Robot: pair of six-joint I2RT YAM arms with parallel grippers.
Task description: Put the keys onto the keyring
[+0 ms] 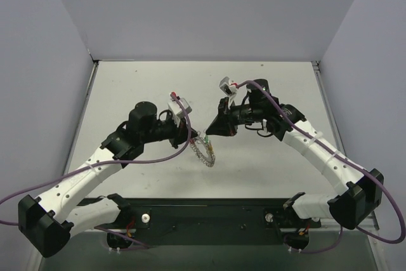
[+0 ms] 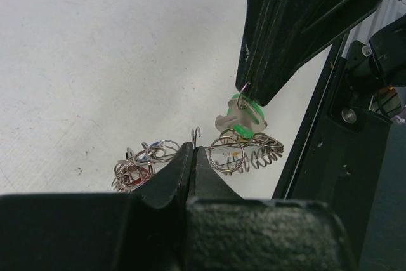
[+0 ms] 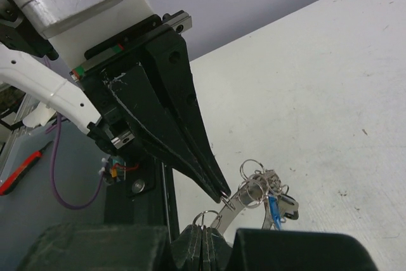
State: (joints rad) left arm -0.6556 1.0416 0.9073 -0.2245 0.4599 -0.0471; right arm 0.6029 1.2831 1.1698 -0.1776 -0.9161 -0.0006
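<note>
Now both claws are pinched shut, tip to tip.
See the left claw (image 2: pixel 192 152) clamped on a thin wire end of the keyring (image 2: pixel 257 152), its coil just beyond that tip; the right claw (image 2: pixel 249 91), just above, nips the green key (image 2: pixel 243 113) by its small loop; other keys (image 2: pixel 136 168) bunch beside the left claw.

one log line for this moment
left pincer: shut on keyring | right pincer: shut on green key | tips close together
</note>
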